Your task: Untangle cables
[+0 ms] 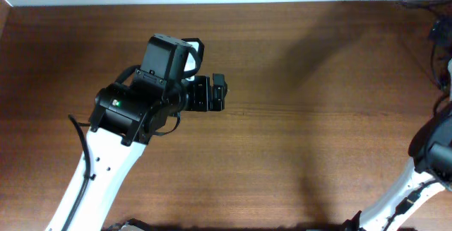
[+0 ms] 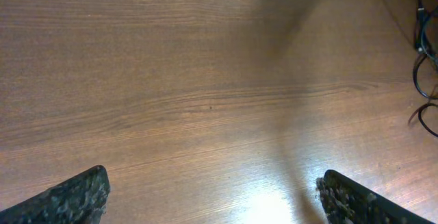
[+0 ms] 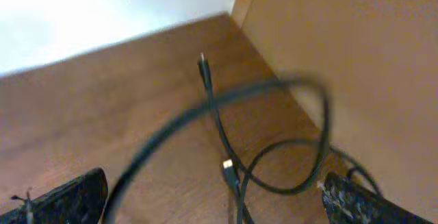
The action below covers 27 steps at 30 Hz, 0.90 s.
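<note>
2 claws, both spread wide and holding nothing. Nearest you in the right wrist view, the right claw (image 3: 213,186) hangs with its fingers (image 3: 65,200) well apart. Directly ahead, between them, lie the cables (image 3: 274,152), a tangle of thin black strands. 1 loop arcs across the view, too blurred to tell its height. Beyond it, 1 strand runs lengthwise away from the claw to the far plug (image 3: 202,59), near the edge of the table (image 3: 82,114). The near plug (image 3: 227,164) sits where strands cross. The left claw (image 2: 212,183) hovers over the middle of the table, with the same cables well apart from it at the far right edge. Judge the right arm nearer. You would likely close its fingers across that strand's long axis.
</note>
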Tool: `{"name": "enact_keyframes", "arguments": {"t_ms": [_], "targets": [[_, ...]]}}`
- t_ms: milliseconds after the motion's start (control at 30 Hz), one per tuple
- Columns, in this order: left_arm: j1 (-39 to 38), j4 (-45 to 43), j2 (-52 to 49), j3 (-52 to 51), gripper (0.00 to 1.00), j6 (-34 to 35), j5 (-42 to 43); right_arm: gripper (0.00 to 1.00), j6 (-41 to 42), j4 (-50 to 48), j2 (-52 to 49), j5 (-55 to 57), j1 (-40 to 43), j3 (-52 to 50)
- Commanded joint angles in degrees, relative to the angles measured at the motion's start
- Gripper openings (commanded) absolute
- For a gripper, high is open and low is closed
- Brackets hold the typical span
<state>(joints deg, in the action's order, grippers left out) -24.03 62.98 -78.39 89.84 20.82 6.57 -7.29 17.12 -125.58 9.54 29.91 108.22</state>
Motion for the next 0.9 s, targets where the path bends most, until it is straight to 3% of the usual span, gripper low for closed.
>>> {"name": "enact_keyframes", "arguments": {"t_ms": [0, 233, 367, 500, 567, 867], "targets": [[0.07, -0.09, 0.07, 0.20, 0.99, -0.07, -0.42, 0.99, 0.92, 2.51, 10.54, -7.23, 0.17, 0.57], [0.07, -0.09, 0.07, 0.20, 0.99, -0.07, -0.42, 0.99, 5.01, 17.38, 24.41, -26.93, -1.09, 0.59], [0.07, -0.09, 0.07, 0.20, 0.99, -0.07, -0.42, 0.99, 5.01, 40.00, 35.39, -26.93, -9.22, 0.59], [0.07, -0.07, 0.07, 0.20, 0.99, -0.07, -0.42, 0.99, 5.01, 60.52, 37.46, -26.97, -16.94, 0.55], [0.07, -0.09, 0.07, 0.20, 0.99, -0.07, -0.42, 0.99, 5.01, 64.74, 37.07, -26.95, -19.34, 0.52], [0.07, -0.09, 0.07, 0.20, 0.99, -0.07, -0.42, 0.99, 4.98, 64.76, 37.03, -26.91, -20.20, 0.52]]}}
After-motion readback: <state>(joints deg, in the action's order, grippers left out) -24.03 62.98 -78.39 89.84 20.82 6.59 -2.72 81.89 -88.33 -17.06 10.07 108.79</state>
